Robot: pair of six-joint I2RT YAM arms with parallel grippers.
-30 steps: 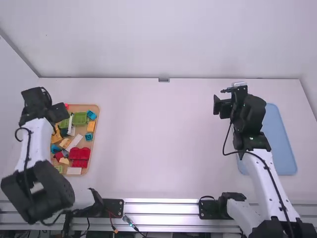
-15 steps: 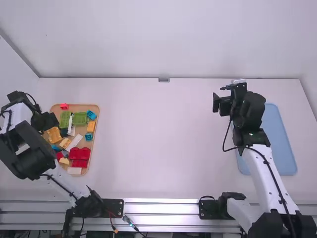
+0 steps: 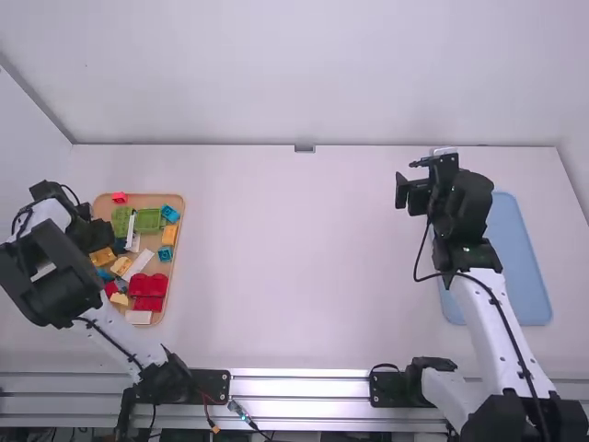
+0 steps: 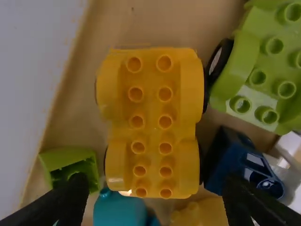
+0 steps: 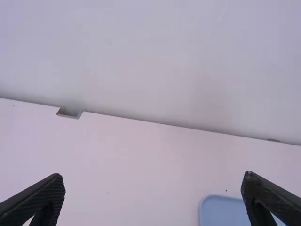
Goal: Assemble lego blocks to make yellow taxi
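Fingers (image 4: 59,202) wide apart on left gripper (image 3: 97,235), above yellow wheeled base (image 4: 151,120), and on right gripper (image 3: 414,193)

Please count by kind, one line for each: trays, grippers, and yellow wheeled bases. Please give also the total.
Trays: 2 (tan tray, blue tray)
Grippers: 2 (left gripper, right gripper)
Yellow wheeled base: 1
Total: 5
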